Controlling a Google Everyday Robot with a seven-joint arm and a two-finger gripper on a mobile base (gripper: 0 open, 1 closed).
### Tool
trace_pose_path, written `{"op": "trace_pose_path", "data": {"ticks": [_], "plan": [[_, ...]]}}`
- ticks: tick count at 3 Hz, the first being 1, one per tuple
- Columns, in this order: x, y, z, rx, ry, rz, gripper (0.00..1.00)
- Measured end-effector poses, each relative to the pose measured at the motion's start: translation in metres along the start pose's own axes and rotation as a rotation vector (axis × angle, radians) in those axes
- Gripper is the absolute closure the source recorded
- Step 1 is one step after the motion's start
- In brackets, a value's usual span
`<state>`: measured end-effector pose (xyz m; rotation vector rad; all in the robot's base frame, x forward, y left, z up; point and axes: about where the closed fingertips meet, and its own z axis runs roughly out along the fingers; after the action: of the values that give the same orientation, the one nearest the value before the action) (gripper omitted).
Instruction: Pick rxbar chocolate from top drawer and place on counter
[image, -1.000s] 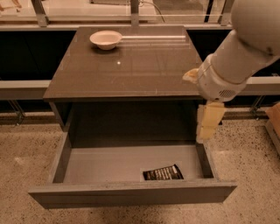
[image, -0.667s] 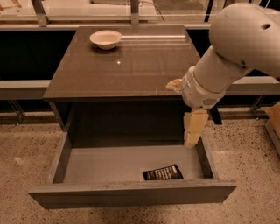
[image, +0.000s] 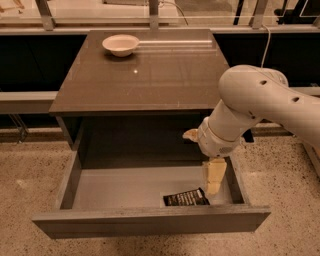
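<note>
Far left at the back, a pale bowl sits at about 11 o'clock on the counter; it is no part of this job. Below, the top drawer stands pulled well out, grey floor showing. Moving right, there's the rxbar chocolate, lying flat on the drawer floor right of centre, close against the front panel; its long axis runs roughly 9 to 3, the right end tipped a touch toward the back. Right again, and the gripper hangs pointing down inside the drawer near the right wall, beneath the bulky white arm; it is spread fully open. Here's the crux: the bar lies at about 8 o'clock from the gripper's tip, just beside it and lower; I'd judge the next move needs a small shift that way and a descent, closing across the bar's narrow width.
</note>
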<state>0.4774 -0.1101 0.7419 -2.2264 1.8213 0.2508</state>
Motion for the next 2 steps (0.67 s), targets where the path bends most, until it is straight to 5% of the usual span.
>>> {"op": "trace_pose_path", "data": {"ticks": [2], "plan": [[0.010,-0.012,0.030,0.009,0.046,0.014,0.03]]}}
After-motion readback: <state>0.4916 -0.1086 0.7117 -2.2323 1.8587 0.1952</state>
